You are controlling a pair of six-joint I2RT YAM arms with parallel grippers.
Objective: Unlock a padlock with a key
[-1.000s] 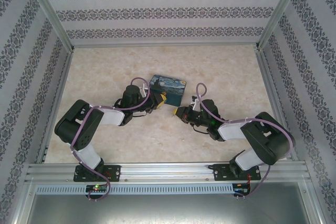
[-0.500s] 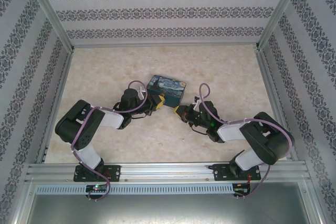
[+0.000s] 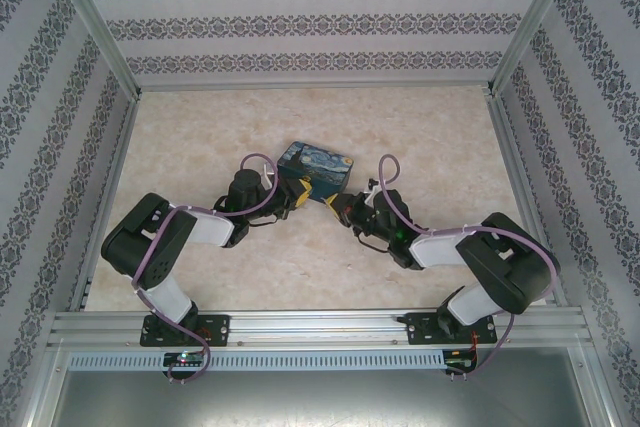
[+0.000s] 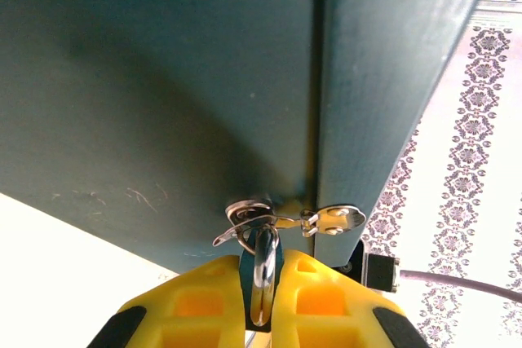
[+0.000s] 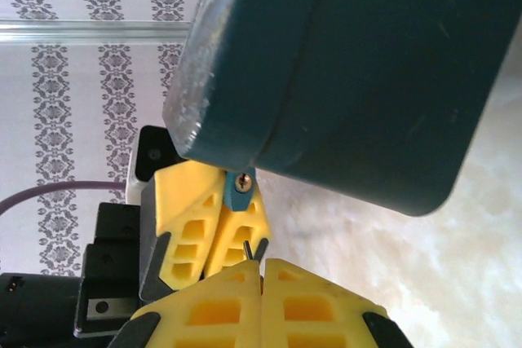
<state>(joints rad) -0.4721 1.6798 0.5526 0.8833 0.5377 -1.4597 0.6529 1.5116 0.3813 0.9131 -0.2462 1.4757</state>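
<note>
The tiny blue-teal padlock (image 5: 237,193) hangs from the metal hasp (image 4: 330,219) on the Starry Night box (image 3: 318,168). My left gripper (image 4: 263,260) is shut on it, with the silver shackle (image 4: 264,262) showing between the yellow fingers (image 5: 192,218). The brass keyhole end of the padlock faces the right wrist camera. My right gripper (image 5: 261,270) is shut on the thin grey key (image 5: 247,248). Only the key's tip pokes out, a short gap below the padlock and apart from it. Seen from above, the left gripper (image 3: 300,190) and right gripper (image 3: 341,205) meet at the box's near edge.
The dark teal front of the box (image 5: 351,63) looms in both wrist cameras. The marbled table (image 3: 200,127) is ringed by patterned walls (image 3: 560,117) and an aluminium frame (image 3: 320,325) at the near edge.
My right gripper has crept up with the key, closing in on the padlock. The left gripper and the box have shifted slightly left.
</note>
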